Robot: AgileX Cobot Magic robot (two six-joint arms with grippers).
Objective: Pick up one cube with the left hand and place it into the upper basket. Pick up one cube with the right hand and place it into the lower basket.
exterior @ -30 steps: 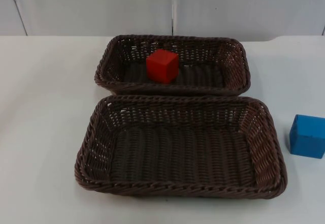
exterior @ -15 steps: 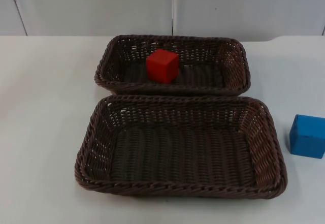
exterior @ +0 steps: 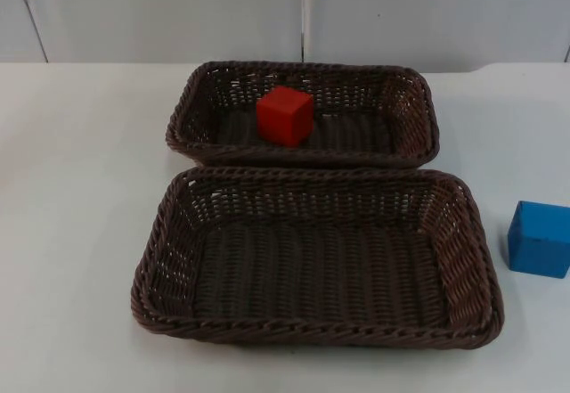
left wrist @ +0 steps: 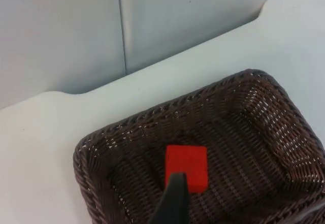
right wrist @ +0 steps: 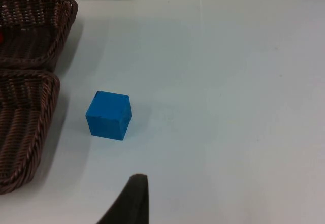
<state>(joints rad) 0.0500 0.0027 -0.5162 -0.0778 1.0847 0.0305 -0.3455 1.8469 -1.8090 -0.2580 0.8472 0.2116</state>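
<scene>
Since a second ago, the dark arm parts that hung at the top view's upper edge above the far basket have gone from that view, while the baskets and both cubes lie where they lay. On the white worktop (exterior: 80, 233), the lower basket (exterior: 316, 326), the larger-looking of the two brown wicker trays, sits at the near edge with nothing inside it. Touching or just beside its far rim sits the upper basket (exterior: 392, 148), towards the worktop's far edge by the grey partition wall (exterior: 178, 10). Inside the upper basket, a red cube (exterior: 285, 116) rests on the woven floor, left of the middle and near the basket's front wall. A blue cube (exterior: 539, 238) stands on the bare worktop, just beside the lower basket's right rim but apart from it. From the left wrist view, the left claw (left wrist: 172, 203) hangs above the upper basket (left wrist: 101, 148), one black fingertip showing over the red cube (left wrist: 187, 164); I cannot tell how wide it stands. From the right wrist view, the right claw (right wrist: 133, 201) hovers over the bare worktop (right wrist: 228, 107) near the blue cube (right wrist: 108, 115), apart from it; whether it is wide or narrow cannot be told.
</scene>
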